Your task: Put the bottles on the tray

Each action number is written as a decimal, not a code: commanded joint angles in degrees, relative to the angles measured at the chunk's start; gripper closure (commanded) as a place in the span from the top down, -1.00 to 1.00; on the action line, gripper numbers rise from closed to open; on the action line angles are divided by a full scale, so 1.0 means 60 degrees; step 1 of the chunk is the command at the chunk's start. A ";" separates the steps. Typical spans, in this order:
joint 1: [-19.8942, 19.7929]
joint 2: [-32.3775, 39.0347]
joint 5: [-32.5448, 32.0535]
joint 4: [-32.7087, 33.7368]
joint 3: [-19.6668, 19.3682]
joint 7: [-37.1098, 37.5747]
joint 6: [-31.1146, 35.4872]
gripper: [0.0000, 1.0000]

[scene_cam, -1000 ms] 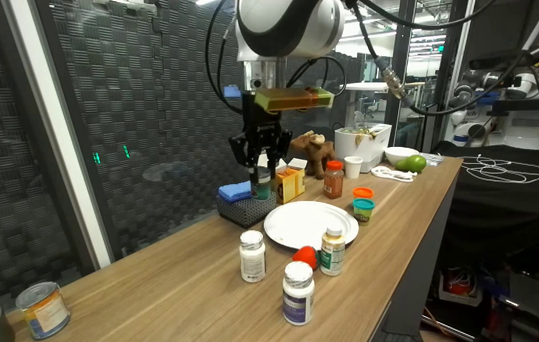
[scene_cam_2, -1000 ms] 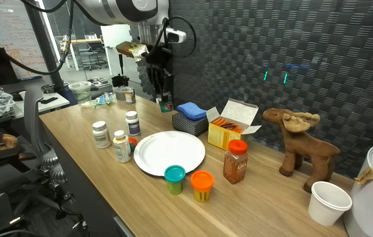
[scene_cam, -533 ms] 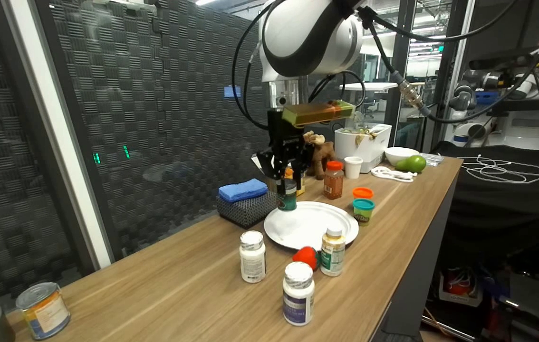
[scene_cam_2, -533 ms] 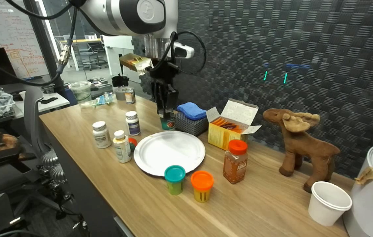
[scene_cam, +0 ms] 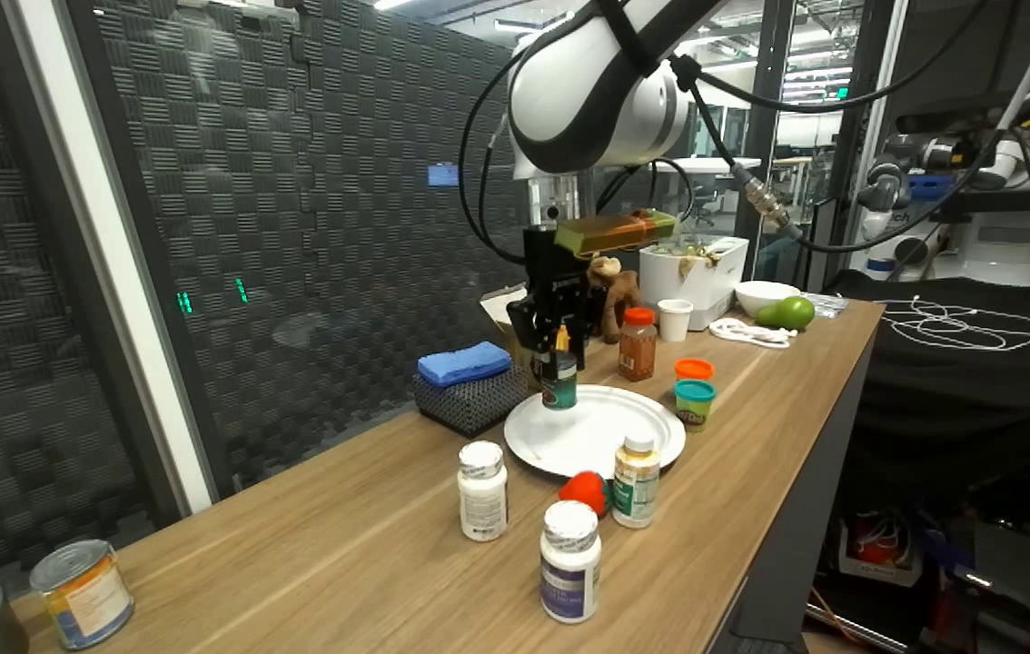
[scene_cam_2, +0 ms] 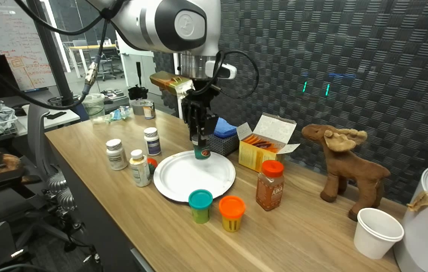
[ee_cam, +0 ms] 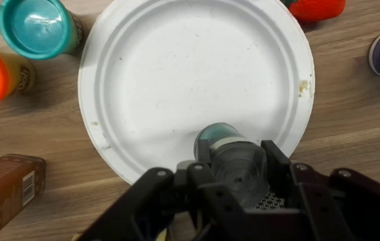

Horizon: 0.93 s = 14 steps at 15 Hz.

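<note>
held dark-green cylindrical bottle (scene_cam_2: 201,151) in black pincer (ee_cam: 237,148) over round white plate (ee_cam: 190,80); judged none delivered, counted three white plastic bottles (scene_cam: 483,498) and red-capped brown jar (scene_cam_2: 270,189) left on wooden desk (scene_cam: 342,518).

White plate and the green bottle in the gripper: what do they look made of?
White plate: probably pressed paper or fibre, matte, judging by its molded rim and speckled surface; could be foam. Green bottle: likely plastic, smooth and slightly shiny, with concentric rings on its greyish, seemingly translucent top; glass is possible.
</note>
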 commanded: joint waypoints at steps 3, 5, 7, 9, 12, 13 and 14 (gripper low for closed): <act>-0.0224 0.1013 0.0379 0.1201 0.0091 -0.0619 -0.0474 -0.65; -0.0265 0.1289 0.0402 0.1504 0.0068 -0.0679 -0.0595 -0.65; -0.0335 0.1459 0.0443 0.1704 0.0074 -0.0766 -0.0711 -0.65; -0.0409 0.1514 0.0520 0.1788 0.0098 -0.0859 -0.0810 -0.65; -0.0537 0.1398 0.0729 0.1681 0.0150 -0.1078 -0.0865 -0.65; -0.0570 0.1374 0.0808 0.1656 0.0164 -0.1155 -0.0874 -0.60; -0.0596 0.1333 0.0868 0.1616 0.0176 -0.1223 -0.0869 0.35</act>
